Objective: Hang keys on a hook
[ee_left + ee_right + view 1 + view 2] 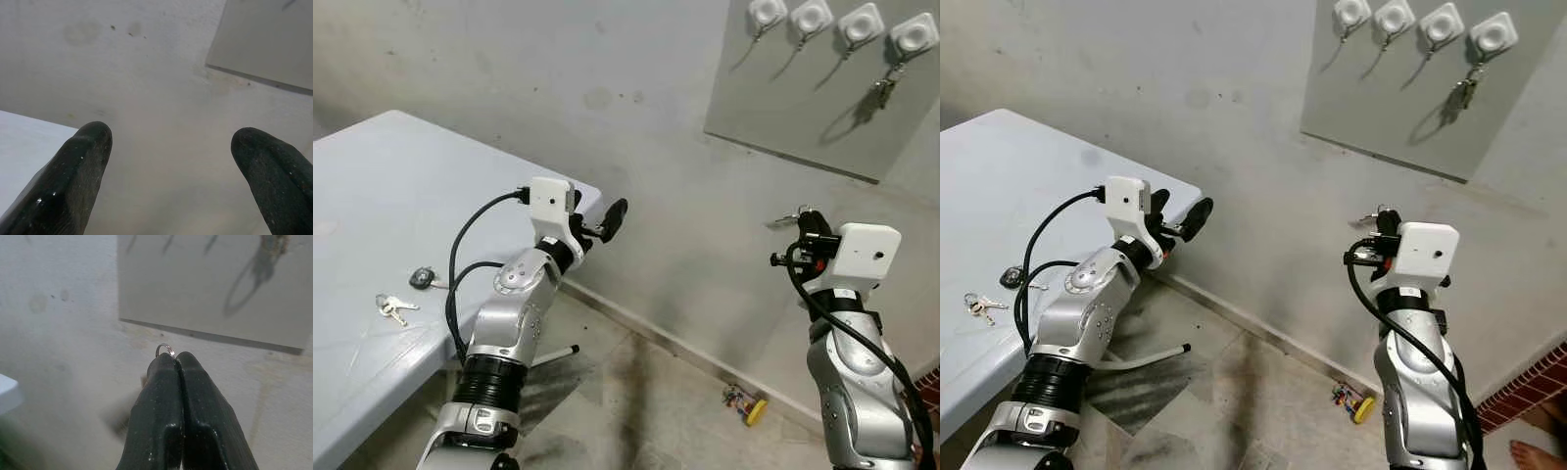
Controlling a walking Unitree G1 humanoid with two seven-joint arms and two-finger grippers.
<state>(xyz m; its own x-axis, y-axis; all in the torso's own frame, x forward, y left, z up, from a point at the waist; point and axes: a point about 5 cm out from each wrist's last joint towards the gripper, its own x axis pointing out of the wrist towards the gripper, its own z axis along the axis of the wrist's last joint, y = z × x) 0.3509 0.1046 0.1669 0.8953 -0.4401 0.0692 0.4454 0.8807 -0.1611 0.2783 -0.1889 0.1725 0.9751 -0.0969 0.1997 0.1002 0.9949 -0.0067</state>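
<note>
open air below board (773, 98), rightmost hook (913, 37) taken

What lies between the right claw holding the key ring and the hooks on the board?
Nothing but bare grey wall separates the right claw, shut on the key ring, from the board's hooks, as the left eye view shows.

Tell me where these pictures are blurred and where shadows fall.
Right wrist view: right gripper and key ring sharp, lower-left background smeared. Left wrist view: left gripper fingertips soft. Eye views: sharp; hooks and hung keys cast long slanted shadows on the board.
</note>
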